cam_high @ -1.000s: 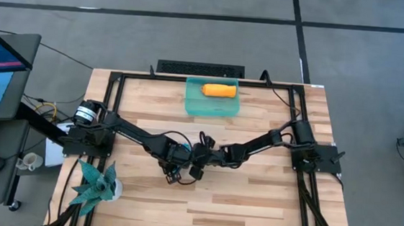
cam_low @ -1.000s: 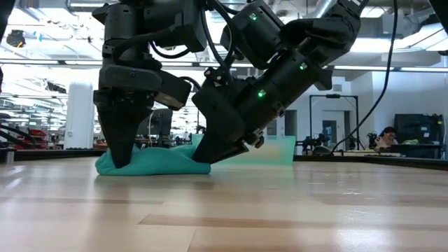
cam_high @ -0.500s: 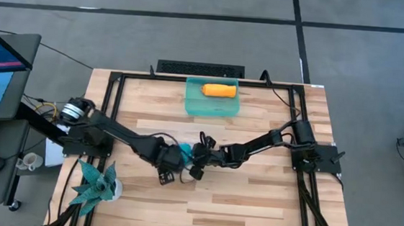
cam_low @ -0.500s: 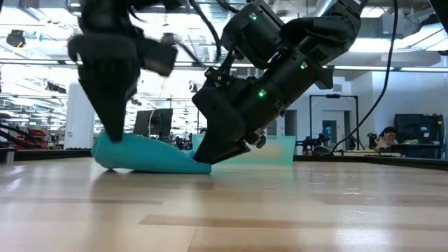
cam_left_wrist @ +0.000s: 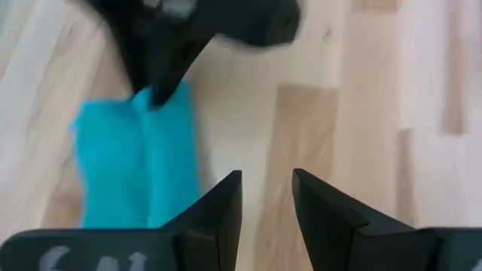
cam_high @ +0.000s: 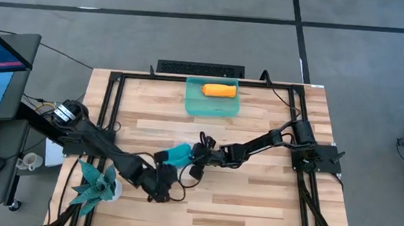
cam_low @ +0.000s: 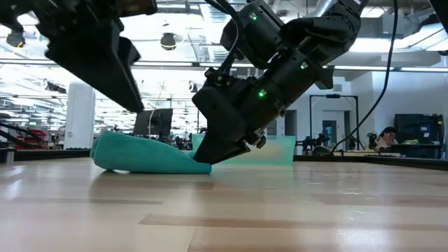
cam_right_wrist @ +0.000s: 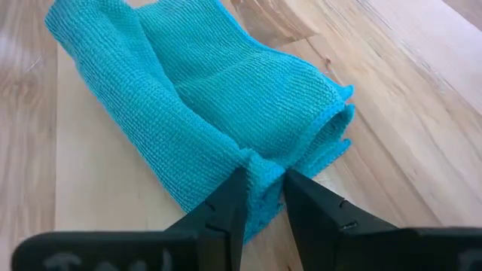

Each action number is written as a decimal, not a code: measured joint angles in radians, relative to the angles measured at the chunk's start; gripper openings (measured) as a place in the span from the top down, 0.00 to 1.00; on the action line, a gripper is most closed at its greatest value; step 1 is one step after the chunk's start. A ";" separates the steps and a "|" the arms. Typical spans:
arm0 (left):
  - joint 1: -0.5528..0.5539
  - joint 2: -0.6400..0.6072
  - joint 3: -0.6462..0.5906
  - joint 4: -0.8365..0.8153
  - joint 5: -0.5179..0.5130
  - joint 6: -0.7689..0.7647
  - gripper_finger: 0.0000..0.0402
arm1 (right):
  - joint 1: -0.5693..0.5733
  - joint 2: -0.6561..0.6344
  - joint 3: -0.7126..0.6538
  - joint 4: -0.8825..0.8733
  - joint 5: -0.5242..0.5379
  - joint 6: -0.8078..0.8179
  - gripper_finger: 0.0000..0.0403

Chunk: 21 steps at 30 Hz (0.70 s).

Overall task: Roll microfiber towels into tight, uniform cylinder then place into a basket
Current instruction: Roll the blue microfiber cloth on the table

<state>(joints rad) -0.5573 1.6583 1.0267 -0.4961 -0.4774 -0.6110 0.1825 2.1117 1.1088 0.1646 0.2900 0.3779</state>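
The teal-blue microfiber towel (cam_high: 175, 155) lies rolled on the table's middle, its long side on the wood (cam_low: 140, 155). My right gripper (cam_high: 197, 156) is shut on the roll's right end. My left gripper (cam_high: 164, 182) stands open, lifted off the table nearer its front edge and apart from the towel, with nothing between its fingers (cam_left_wrist: 267, 181). An orange rolled towel (cam_high: 219, 90) lies inside the sea-green basket (cam_high: 211, 108) at the far edge. My right gripper pinches the roll's right end (cam_right_wrist: 260, 169) between its two fingers (cam_right_wrist: 226, 203), several layers of the cloth's edge together. The fingers slant down from the table's right side (cam_low: 206, 159). The roll lies on the wood along its length, slack.
A spiky teal plant (cam_high: 95, 184) stands at the near left corner, close to my left arm. The black metal frame (cam_high: 118, 77) runs round the tabletop. Bare wood stretches between the roll and the basket and along the near edge.
My left gripper has come off the towel's left end, risen, and swung toward the table's near edge while turning. The roll's left end, pressed flat before, now stands rounder and plumper. My right gripper and the roll's right end have stayed in place.
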 joint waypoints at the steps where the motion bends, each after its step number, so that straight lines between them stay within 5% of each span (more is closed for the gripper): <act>1: 0.000 0.000 -0.020 0.058 -0.002 0.028 0.72 | 0.000 0.000 0.000 0.000 0.000 0.000 0.71; 7: 0.046 -0.001 -0.113 0.168 -0.025 0.073 0.72 | 0.000 0.000 0.000 0.002 0.000 0.000 0.71; 21: 0.080 -0.002 -0.180 0.131 0.021 -0.151 0.72 | 0.000 0.000 0.000 0.002 -0.003 -0.001 0.71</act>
<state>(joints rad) -0.4774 1.6566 0.8467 -0.3654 -0.4568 -0.7617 0.1825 2.1117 1.1088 0.1661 0.2867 0.3767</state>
